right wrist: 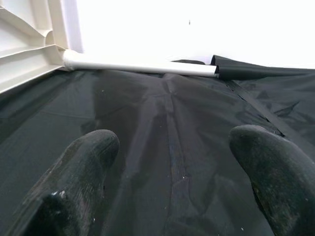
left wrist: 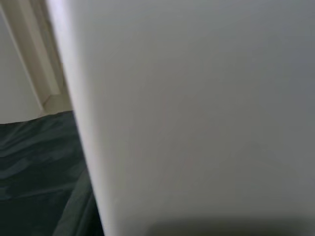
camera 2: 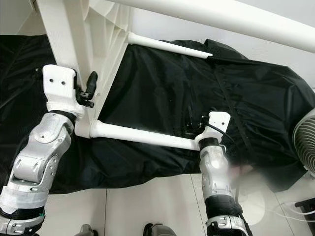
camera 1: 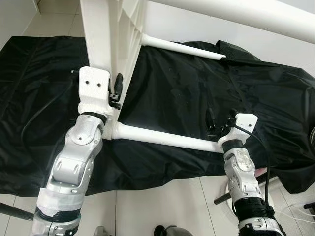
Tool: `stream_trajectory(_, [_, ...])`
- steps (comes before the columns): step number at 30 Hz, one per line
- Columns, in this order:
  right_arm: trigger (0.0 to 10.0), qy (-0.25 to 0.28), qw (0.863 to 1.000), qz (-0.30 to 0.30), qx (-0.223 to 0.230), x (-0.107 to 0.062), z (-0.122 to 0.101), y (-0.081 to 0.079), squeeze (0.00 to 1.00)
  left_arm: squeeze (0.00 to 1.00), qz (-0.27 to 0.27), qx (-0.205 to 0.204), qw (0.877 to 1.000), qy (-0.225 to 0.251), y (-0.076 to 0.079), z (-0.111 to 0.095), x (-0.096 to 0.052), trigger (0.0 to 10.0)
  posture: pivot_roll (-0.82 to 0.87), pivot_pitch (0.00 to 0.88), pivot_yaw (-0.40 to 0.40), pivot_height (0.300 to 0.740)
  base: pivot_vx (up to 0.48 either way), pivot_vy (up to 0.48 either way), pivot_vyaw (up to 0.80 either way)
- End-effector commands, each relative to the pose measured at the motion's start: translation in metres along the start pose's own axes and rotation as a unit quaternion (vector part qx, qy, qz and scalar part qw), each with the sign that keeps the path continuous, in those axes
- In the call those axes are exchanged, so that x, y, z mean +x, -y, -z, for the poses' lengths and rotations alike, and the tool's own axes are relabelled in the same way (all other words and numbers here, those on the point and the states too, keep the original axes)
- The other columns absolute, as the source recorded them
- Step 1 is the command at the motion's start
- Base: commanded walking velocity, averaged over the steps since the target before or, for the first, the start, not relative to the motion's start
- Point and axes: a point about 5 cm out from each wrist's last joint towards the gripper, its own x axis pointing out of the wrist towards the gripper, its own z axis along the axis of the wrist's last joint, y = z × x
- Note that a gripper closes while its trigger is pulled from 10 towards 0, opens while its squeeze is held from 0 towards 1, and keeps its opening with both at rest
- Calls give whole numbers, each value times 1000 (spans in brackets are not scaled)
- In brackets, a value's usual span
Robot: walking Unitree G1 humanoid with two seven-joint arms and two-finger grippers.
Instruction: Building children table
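White plastic table (camera 1: 106,34) rests on its side; my left gripper (camera 1: 116,93) braces it, grip unclear. My right gripper (right wrist: 172,172), fingers spread, should steady the near leg (camera 1: 165,138) squarely.

A white moulded-plastic tabletop (camera 1: 106,34) with white round plastic legs (camera 1: 165,138) stands on a glossy black crinkled fabric sheet (camera 1: 187,93), spread over a work table above pale, glossy white floor tiles (camera 1: 157,206). Both silver metal arms end in white wrist housings (camera 1: 93,88) and matte black rubbery fingers (right wrist: 78,167).
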Motion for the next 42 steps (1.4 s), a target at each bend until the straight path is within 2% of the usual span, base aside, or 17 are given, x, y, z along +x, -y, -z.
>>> stream_trajectory(1, [10000,-13,1000,5,-2,-1,4,6,0,0,-147,37,988,15,-32,-10,-6,0,36,135,-84,740,0,0,0])
stream_trajectory(4, [10000,-15,1000,0,-4,1,4,6,0,0,-159,58,985,23,-35,-18,-13,0,39,135,-88,740,0,0,0])
stream_trajectory(10, [10000,-16,1000,-2,-5,2,4,7,0,0,-159,81,983,27,-30,-22,-22,0,43,135,-92,740,0,0,0])
stream_trajectory(11, [10000,-17,1000,-4,-5,2,5,7,0,0,-167,92,981,29,-29,-24,-29,0,46,139,-98,740,0,0,0])
stream_trajectory(18, [10000,-19,1000,-6,-6,4,5,7,0,0,-185,104,977,34,-32,-27,-36,0,48,141,-102,740,0,0,0])
stream_trajectory(21, [10000,-20,1000,-7,-6,4,5,7,0,0,-212,112,970,33,-36,-28,-39,0,49,144,-106,740,0,0,0])
stream_trajectory(23, [10000,-21,1000,-7,-6,5,6,8,0,0,-247,118,961,39,-43,-32,-42,0,49,146,-110,740,0,0,0])
stream_trajectory(24, [10000,-21,1000,-7,-6,5,6,8,0,0,-247,118,961,39,-43,-32,-42,0,49,146,-110,740,0,0,0])
stream_trajectory(31, [10000,-21,1000,-6,-5,6,6,8,0,0,-304,95,946,60,-53,-41,-45,0,44,146,-105,740,0,0,0])
stream_trajectory(41, [10000,-21,1000,-3,-5,6,7,9,0,0,-291,89,950,73,-49,-44,-43,0,40,146,-98,740,0,0,0])
stream_trajectory(42, [10000,-21,1000,-2,-5,6,7,9,0,0,-277,91,953,79,-45,-46,-43,0,41,147,-97,740,0,0,0])
